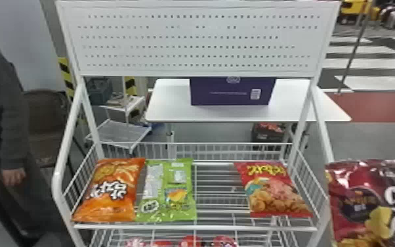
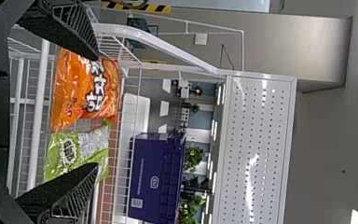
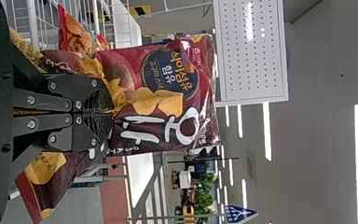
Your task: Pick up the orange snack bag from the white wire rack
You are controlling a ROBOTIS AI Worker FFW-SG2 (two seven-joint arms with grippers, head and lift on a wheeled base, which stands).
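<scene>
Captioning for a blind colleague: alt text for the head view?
White wire rack holding a puffy orange snack bag and a green snack bag at left, a red snack bag at right; a shiny maroon bag farther right.

From left to right at the wire rack (image 1: 193, 227)
The first bag (image 1: 118, 193) lies at the left end in the rack, and the second bag (image 1: 170, 184) is just beside it. The third bag (image 1: 272, 193) lies near the right end. The fourth bag (image 1: 354, 203) is outside, on the right. Behind the rack is a surface (image 1: 170, 110), with a box (image 1: 226, 95) on it.
</scene>
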